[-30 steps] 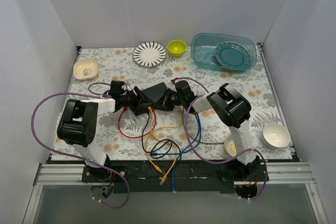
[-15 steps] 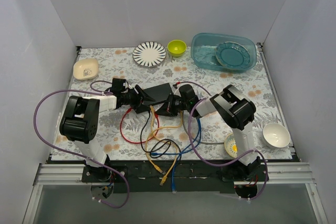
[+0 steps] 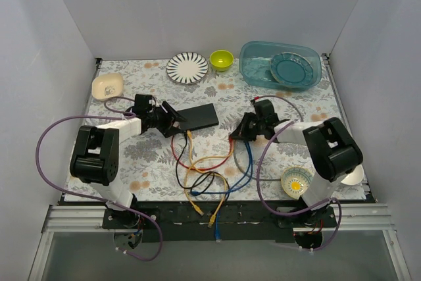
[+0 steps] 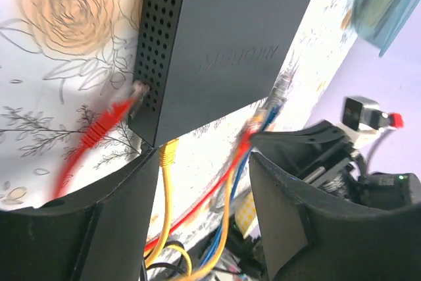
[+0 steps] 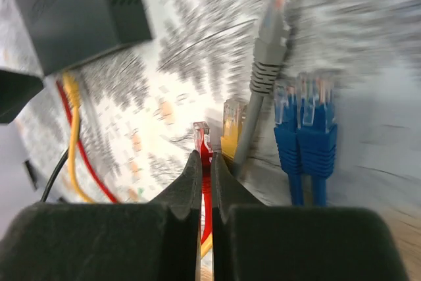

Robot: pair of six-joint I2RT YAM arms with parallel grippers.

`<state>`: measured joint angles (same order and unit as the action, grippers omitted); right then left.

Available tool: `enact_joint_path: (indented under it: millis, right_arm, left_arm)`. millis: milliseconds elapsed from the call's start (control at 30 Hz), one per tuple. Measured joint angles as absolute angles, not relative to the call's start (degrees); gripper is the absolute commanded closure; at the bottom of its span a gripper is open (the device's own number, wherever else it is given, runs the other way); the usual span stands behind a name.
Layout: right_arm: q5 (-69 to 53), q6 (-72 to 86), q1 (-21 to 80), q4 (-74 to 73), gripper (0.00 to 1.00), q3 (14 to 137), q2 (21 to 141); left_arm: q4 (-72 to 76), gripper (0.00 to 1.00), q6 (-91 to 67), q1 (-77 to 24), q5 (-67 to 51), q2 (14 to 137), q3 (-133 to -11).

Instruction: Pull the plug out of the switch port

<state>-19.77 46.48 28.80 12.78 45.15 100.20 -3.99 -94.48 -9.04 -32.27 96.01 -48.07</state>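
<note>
The switch (image 3: 200, 116) lies flat left of the table's middle; it also shows in the left wrist view (image 4: 217, 64) and the right wrist view (image 5: 72, 11). My left gripper (image 3: 168, 121) is at its left end, jaws wide apart (image 4: 204, 157), with the switch's corner just beyond the fingertips. A yellow plug (image 4: 168, 153) sits in the switch's edge and a blurred red plug (image 4: 115, 116) lies against its perforated side. My right gripper (image 3: 242, 131) is well right of the switch and shut (image 5: 205, 162) on a red plug (image 5: 201, 133), clear of the switch.
Loose grey (image 5: 270, 37), blue (image 5: 306, 123) and yellow (image 5: 231, 123) plugs hang beside the red one. A cable tangle (image 3: 204, 176) lies in front. Behind stand a striped plate (image 3: 187, 67), green bowl (image 3: 222, 59), blue tub (image 3: 256, 74), cream dish (image 3: 107, 85); a dotted cup (image 3: 296, 181) at front right.
My right gripper has moved right, away from the switch, with the red plug in it. The switch has turned flatter. My left gripper stays at its left end.
</note>
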Motion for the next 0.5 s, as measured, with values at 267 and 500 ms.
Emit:
enact_joint_path:
  millis: [267, 500]
  right_arm:
    - [-11.86, 36.97, 24.6, 1.67, 0.57, 45.34, 93.21]
    - [-11.97, 35.16, 29.63, -1.61, 0.5, 56.58, 93.78]
  left_arm:
    - [-6.22, 0.42, -93.38, -7.94, -27.99, 92.75, -48.84]
    - [-6.83, 0.42, -93.51, -7.94, -27.31, 92.75, -50.17]
